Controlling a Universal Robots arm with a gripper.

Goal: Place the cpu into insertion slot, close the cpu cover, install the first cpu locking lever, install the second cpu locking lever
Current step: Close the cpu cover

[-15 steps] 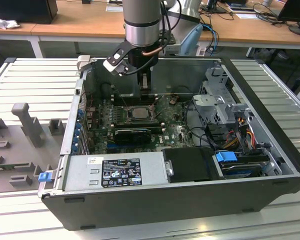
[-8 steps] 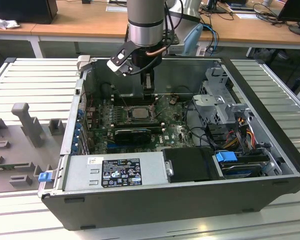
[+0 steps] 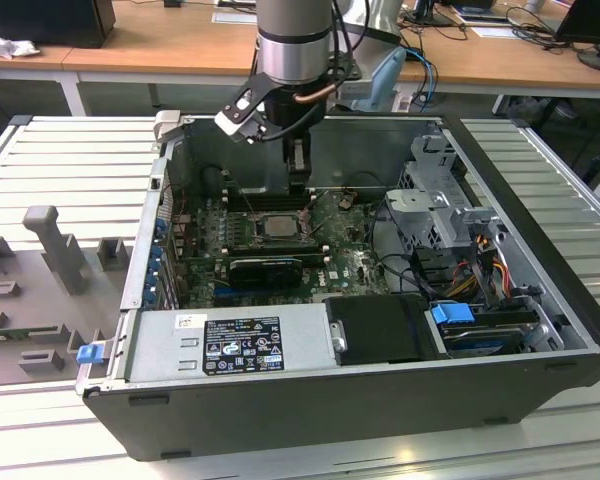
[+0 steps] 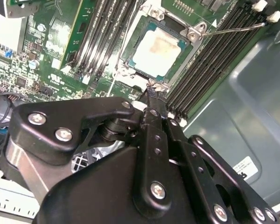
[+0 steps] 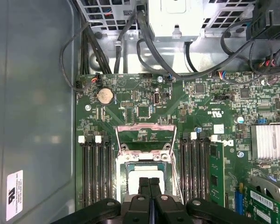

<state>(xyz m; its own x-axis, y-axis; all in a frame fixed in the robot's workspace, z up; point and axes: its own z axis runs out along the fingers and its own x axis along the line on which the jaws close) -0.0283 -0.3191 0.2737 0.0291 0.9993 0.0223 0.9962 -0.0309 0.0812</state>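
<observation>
The cpu lies flat in the insertion slot, pale silver face up, also seen as the cpu and the cpu. The cpu cover looks tilted up beyond the chip, with green board showing through its window. A thin locking lever sticks out sideways from the socket corner. My gripper hangs just above the near edge of the socket, fingers shut together with nothing seen between them. The gripper tip is close to the socket's metal rim. In the exterior view the gripper is inside the case.
Black memory slots flank the socket on both sides. A graphics card lies nearer the power supply. Cables and a drive cage crowd the exterior view's right. The case wall stands behind the arm.
</observation>
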